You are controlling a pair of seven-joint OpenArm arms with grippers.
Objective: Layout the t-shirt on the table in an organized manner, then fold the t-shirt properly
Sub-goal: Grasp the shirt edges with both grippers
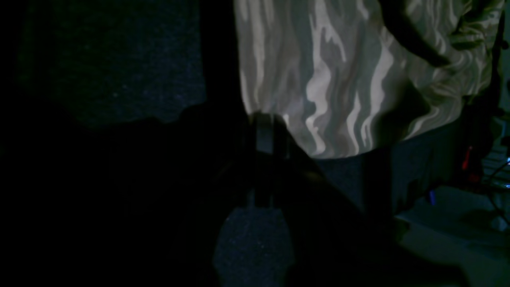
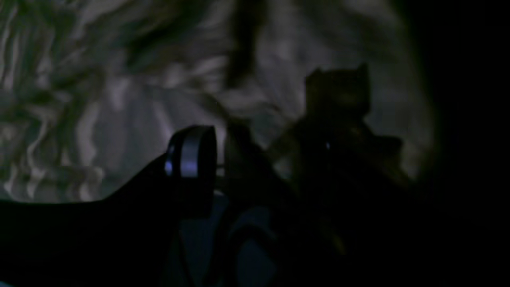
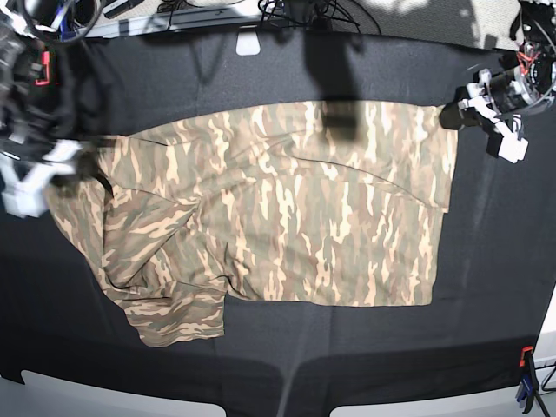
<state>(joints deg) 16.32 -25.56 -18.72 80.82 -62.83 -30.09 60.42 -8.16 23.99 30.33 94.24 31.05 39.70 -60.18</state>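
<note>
Jaws closed on t-shirt (image 3: pixel 278 204) hem at left, right's parted per wrist view.

Base looks straight down; both wrist views sit close over the t-shirt (image 3: pixel 287 208).

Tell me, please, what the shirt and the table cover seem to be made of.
The shirt looks like soft, thin woven or knit fabric with a matte camouflage print; it wrinkles and folds at the sleeve. The table cover appears to be matte black cloth, without shine, held by a clamp at the edge. The exact fibres cannot be told.
</note>
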